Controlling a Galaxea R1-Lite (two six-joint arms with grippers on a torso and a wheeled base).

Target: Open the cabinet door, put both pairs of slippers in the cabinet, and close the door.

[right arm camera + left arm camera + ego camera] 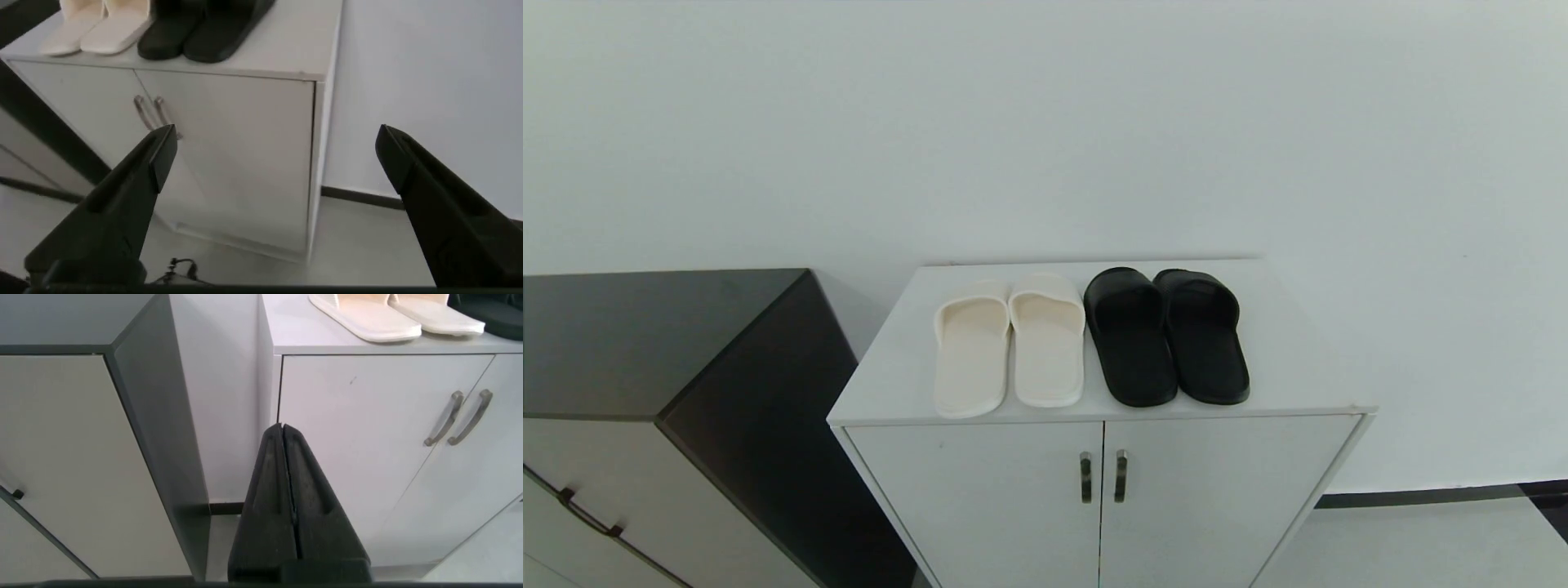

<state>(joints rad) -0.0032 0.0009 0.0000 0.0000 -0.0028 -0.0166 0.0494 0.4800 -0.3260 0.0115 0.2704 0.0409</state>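
Your cabinet [1217,490] has both doors closed, and both pairs sit on its top with heels at the front edge: white slippers [1045,351] left of centre, black slippers [1131,351] just beside them on the right. Your left gripper [283,437], fingers pressed together, faces the left door; your right gripper [276,139], fingers spread wide, faces the right front corner.

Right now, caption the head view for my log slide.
Cream slippers and black slippers sit side by side on top of the white cabinet, its two doors shut.
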